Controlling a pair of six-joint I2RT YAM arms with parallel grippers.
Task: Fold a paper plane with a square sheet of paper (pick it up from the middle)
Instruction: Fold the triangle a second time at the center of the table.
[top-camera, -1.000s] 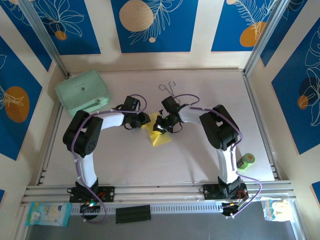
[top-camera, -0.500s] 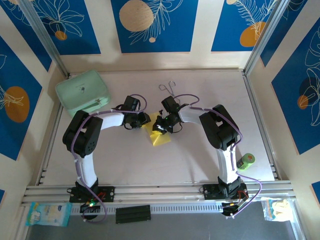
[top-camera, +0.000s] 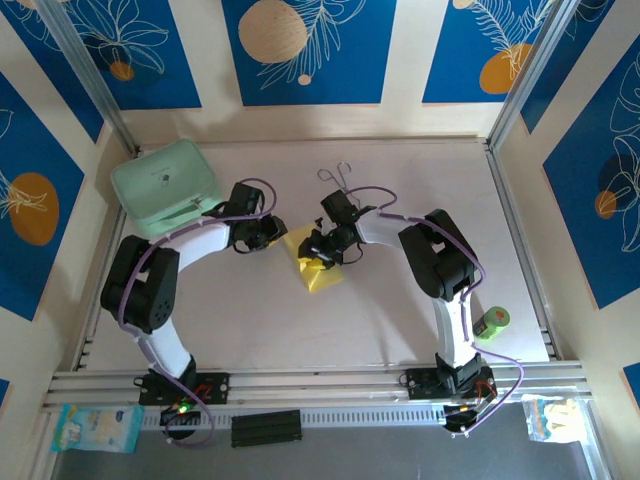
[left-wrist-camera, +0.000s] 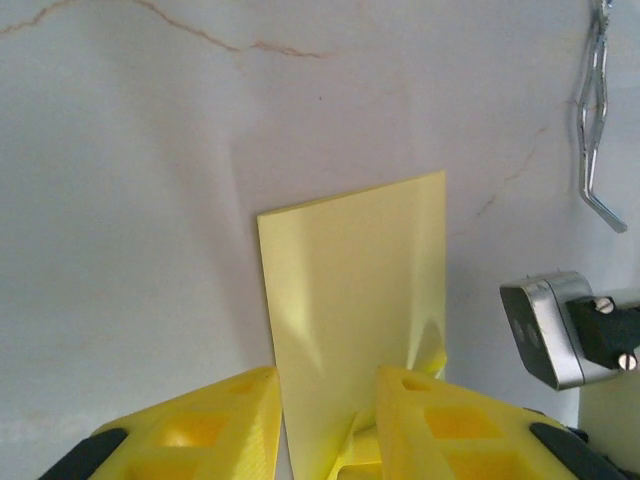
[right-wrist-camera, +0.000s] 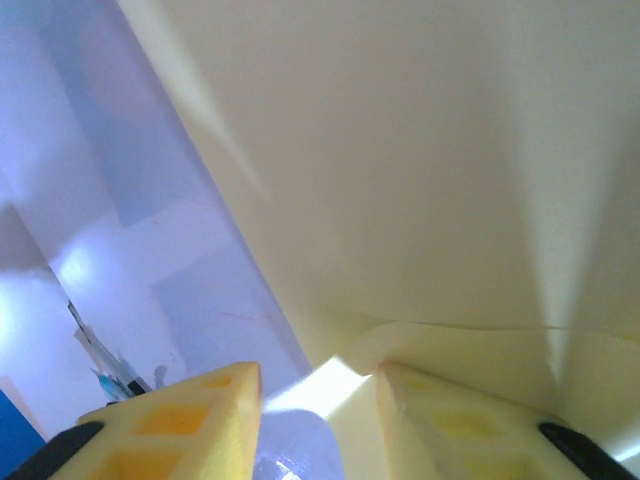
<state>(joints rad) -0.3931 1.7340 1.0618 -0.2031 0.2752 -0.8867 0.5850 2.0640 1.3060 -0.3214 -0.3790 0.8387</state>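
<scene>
The square sheet of paper (top-camera: 318, 268) was no longer a flat square. It lay near the middle of the table (top-camera: 400, 330) as a smaller creased yellow wedge, with one flap reaching up and left toward the left arm. So some of the early folds looked done, but it was not yet the narrow, sharp-nosed dart the task asks for. No finished centre crease or wings could be made out.

The left gripper (top-camera: 268, 232) sat just left of the wedge. From its wrist camera its jaws stood apart in the air, short of the paper, the gap far wider than the thin paper, so it was probably not pinching it (the contact point lay below the frame edge).

The right gripper (top-camera: 322, 248) hovered right over the wedge. Its own camera showed the jaws parted, with a paper fold (right-wrist-camera: 430, 150) between them, so nothing was clamped.

The thin metal tongs (top-camera: 340, 177) and the mint-green case (top-camera: 165, 187) lay apart from the work. I judged that the narrowing folds, the wing folds and a final press were left to do.
</scene>
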